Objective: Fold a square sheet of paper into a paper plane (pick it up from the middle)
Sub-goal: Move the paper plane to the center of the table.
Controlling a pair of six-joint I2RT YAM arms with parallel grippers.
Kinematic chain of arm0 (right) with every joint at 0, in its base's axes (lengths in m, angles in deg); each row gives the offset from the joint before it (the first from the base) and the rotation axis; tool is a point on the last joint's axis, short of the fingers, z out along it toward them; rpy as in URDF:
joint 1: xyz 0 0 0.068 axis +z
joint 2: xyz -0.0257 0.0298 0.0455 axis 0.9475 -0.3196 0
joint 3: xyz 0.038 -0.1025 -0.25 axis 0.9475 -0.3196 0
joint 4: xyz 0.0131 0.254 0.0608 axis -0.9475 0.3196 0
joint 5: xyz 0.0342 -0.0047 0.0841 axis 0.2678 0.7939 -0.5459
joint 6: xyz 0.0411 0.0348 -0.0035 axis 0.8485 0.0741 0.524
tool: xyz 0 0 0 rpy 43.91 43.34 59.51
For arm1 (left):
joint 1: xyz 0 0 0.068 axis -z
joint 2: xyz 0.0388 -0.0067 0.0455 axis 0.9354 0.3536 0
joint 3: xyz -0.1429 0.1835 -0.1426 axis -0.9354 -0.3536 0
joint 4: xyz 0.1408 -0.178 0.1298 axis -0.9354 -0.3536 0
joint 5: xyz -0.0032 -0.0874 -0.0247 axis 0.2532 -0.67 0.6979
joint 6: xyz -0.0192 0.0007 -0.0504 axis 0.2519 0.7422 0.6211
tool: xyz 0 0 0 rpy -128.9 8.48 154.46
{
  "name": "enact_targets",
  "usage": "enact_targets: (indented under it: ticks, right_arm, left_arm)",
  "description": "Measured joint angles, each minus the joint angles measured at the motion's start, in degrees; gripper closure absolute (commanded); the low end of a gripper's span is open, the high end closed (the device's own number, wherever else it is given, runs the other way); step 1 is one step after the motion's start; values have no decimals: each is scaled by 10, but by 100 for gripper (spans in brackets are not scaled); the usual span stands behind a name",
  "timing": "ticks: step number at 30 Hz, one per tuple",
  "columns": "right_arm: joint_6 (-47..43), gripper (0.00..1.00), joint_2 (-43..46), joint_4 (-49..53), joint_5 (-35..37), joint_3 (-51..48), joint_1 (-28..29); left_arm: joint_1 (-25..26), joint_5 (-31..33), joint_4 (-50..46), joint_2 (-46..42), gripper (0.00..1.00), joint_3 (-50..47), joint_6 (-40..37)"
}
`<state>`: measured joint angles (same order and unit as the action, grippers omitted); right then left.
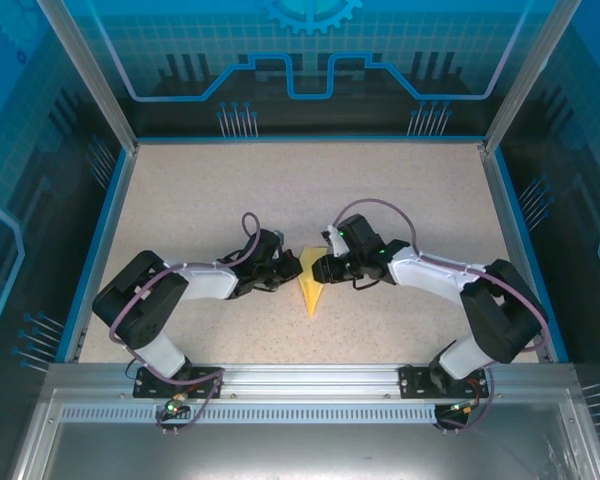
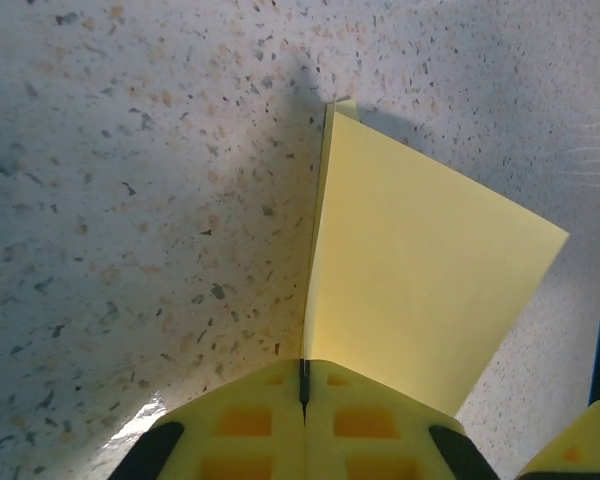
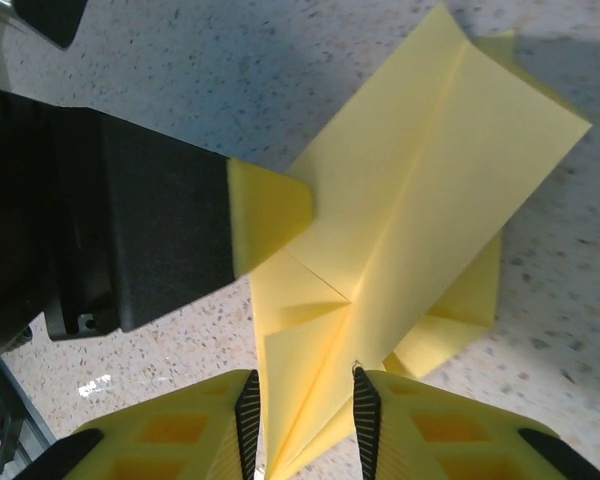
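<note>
From above, my left gripper [image 1: 283,266] and right gripper [image 1: 320,268] meet over the paper plane [image 1: 310,292], which lies mid-table [image 1: 180,190] with its tip toward my bases. At the left wrist, my left fingers are clamped tight on the plane's left side edge, holding a wing upright so the crease stays sharp. At the right wrist, my right jaws stand apart, straddling the plane's narrow end, probably to pinch its keel.

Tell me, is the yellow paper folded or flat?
Folded. The paper has sharp creases and layered flaps narrowing to a point, so it is not one flat square. The left gripper is shut on one of its folds.
</note>
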<state>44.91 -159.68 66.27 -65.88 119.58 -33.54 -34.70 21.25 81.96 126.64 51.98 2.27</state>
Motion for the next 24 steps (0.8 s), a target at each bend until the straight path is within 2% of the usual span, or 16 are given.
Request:
enact_targets:
  ticks: [10,17,24]
  right_arm:
    - [2,60,-32,25,7,24,17]
    - [0,60,-55,41,9,42,30]
    - [0,54,-82,56,23,52,33]
  left_arm:
    - [0,19,24,-6,100,-29,19]
    - [0,24,28,-6,100,-29,26]
    - [0,24,30,-6,100,-29,27]
